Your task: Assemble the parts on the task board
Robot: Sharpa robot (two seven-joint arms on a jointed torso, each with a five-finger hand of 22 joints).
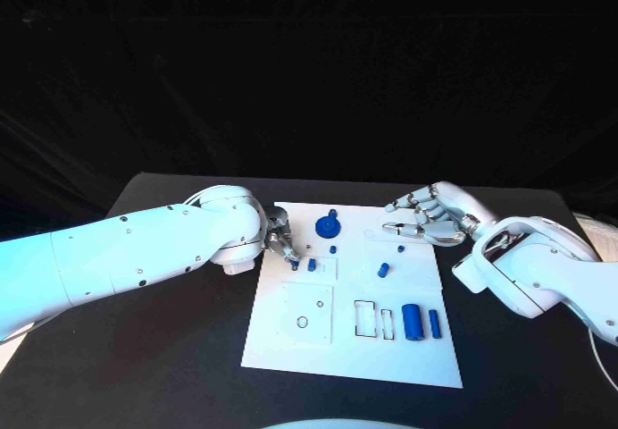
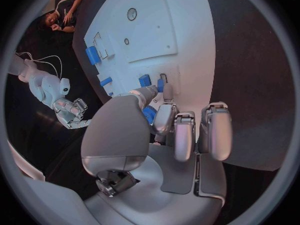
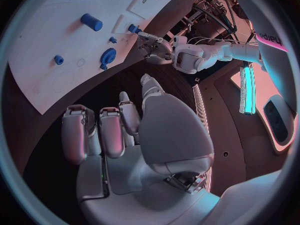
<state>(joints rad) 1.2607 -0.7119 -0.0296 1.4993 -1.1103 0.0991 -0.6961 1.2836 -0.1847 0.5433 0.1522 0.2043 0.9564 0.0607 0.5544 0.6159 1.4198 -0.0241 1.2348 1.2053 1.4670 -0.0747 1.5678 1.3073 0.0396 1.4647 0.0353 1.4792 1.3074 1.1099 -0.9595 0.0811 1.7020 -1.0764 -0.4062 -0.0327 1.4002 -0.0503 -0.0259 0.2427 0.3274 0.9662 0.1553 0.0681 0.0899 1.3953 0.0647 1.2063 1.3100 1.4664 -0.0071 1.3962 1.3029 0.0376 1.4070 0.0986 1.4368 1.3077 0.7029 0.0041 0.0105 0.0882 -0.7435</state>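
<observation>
Left robot hand (image 1: 279, 239) pinches a small blue peg (image 1: 295, 264) at the task board (image 1: 354, 357)'s left edge, right robot hand (image 1: 429, 217) curled, holding nothing; peg looks light, rigid, slick, best gripped mid-shaft.

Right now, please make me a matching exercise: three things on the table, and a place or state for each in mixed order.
Things:
1. left hand
2. right hand
3. large blue cylinder

Places or states:
a. lies near the board's near right corner
b. fingers at a small blue part on the board
c. curled over the board's far right corner, holding nothing

Pairs: 1-b, 2-c, 3-a
</observation>
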